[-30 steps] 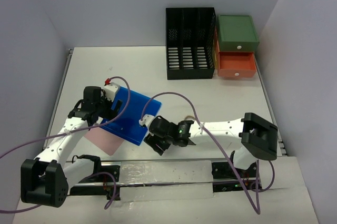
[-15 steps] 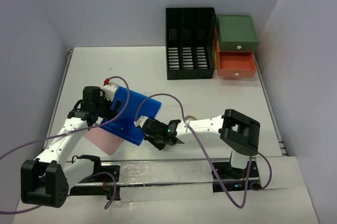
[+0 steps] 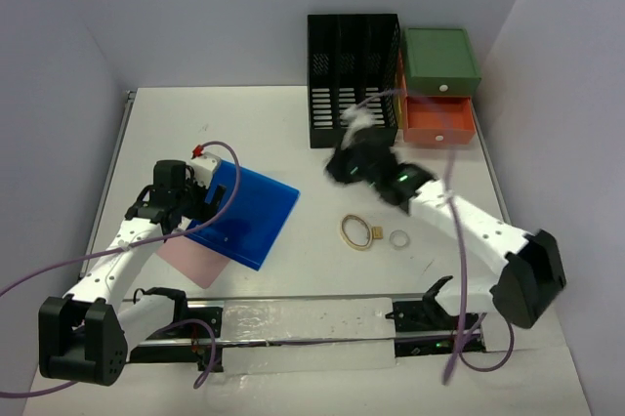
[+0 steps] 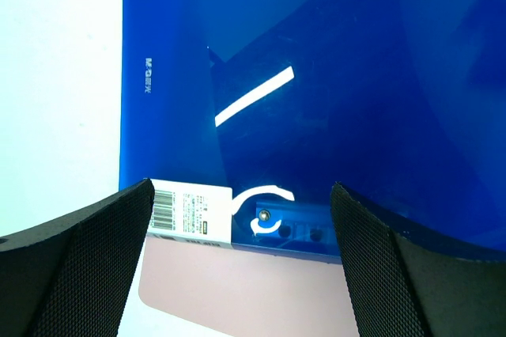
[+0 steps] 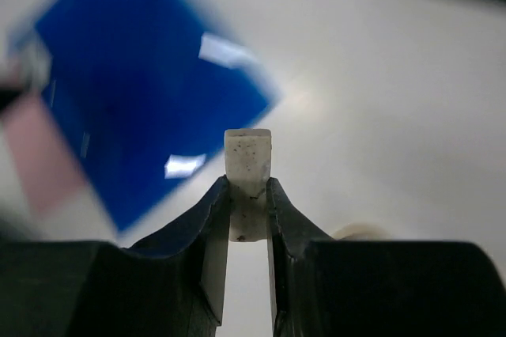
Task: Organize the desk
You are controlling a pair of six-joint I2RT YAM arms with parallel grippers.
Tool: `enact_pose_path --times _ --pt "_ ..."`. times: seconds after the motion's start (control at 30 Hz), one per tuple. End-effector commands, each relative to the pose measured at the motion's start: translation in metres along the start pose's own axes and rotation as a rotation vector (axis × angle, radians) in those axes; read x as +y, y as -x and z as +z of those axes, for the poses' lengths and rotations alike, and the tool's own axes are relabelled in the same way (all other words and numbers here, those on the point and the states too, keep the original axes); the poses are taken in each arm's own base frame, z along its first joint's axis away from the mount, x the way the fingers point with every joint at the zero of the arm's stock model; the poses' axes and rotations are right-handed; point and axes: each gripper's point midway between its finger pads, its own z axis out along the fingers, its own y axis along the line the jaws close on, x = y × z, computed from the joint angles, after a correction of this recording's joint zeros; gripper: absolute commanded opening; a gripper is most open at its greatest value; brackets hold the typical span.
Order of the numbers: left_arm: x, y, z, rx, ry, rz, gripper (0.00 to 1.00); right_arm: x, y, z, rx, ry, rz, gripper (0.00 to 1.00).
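The white desk has a metal rail along its left edge. At the far right stand 1 black slotted file rack and, right beside it, 1 drawer unit with a green drawer above an orange one. On the left half, 1 blue folder lies askew over 1 pink sheet, of which only the near corner shows. Well apart to the folder's right lie 2 rings. The larger tan ring has a small yellow piece at its right rim. The smaller white ring lies just beside that.
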Motion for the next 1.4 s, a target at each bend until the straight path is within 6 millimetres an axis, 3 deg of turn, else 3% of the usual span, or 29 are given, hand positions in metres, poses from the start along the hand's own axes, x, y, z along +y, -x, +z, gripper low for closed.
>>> enact_pose_path --times 0.0,0.03,0.07,0.13,0.17,0.23,0.27,0.4,0.53,0.6,0.73,0.9,1.0,1.2,1.27,1.37 --pt "0.006 0.01 0.0 -0.044 0.023 -0.008 0.99 -0.126 0.118 -0.061 -0.407 -0.176 0.45 0.0" --pt "0.006 0.01 0.0 -0.045 0.024 -0.008 0.99 -0.153 0.125 -0.068 -0.45 -0.221 0.517 0.0" --pt "0.006 0.01 0.0 -0.042 0.023 -0.008 0.99 -0.192 0.139 -0.08 -0.519 -0.272 0.618 0.0" --pt "0.006 0.01 0.002 -0.039 0.022 -0.008 0.99 -0.231 0.148 -0.083 -0.56 -0.295 0.719 0.0" --pt "0.006 0.01 0.002 -0.037 0.02 -0.009 0.99 -0.267 0.161 -0.094 -0.624 -0.318 0.799 0.0" --pt "0.006 0.009 0.003 -0.028 0.018 -0.006 0.99 -0.299 0.167 -0.095 -0.639 -0.35 0.856 0.0" --pt "0.005 0.01 0.004 -0.024 0.011 -0.006 0.99 -0.319 0.164 -0.086 -0.618 -0.376 0.892 0.0" --pt "0.003 0.029 -0.002 -0.054 -0.028 0.005 0.99 -0.371 0.174 -0.085 -0.643 -0.456 0.964 0.0" --pt "0.001 0.054 -0.018 -0.106 -0.081 0.068 0.99 -0.413 0.156 -0.069 -0.616 -0.528 1.059 0.04" --pt "0.004 0.068 -0.029 -0.15 -0.078 0.095 0.99 -0.428 0.148 -0.062 -0.597 -0.532 1.094 0.11" --pt "-0.001 0.064 -0.029 -0.138 -0.096 0.076 0.99 -0.44 0.135 -0.052 -0.559 -0.565 1.116 0.27" --pt "-0.002 0.042 -0.016 -0.105 -0.072 0.058 0.99 -0.441 0.122 -0.047 -0.528 -0.579 1.121 0.36" --pt "-0.005 0.032 -0.01 -0.091 -0.068 0.034 0.99 -0.435 0.127 -0.053 -0.524 -0.573 1.086 0.5" --pt "-0.01 0.026 -0.011 -0.098 -0.078 0.016 0.99 -0.424 0.144 -0.079 -0.539 -0.595 0.976 0.62" --pt "-0.007 0.029 -0.013 -0.11 -0.064 0.014 0.99 -0.413 0.153 -0.095 -0.559 -0.591 0.922 0.62" --pt "-0.007 0.028 -0.014 -0.112 -0.061 0.011 0.99 -0.375 0.16 -0.1 -0.555 -0.519 0.785 0.6"
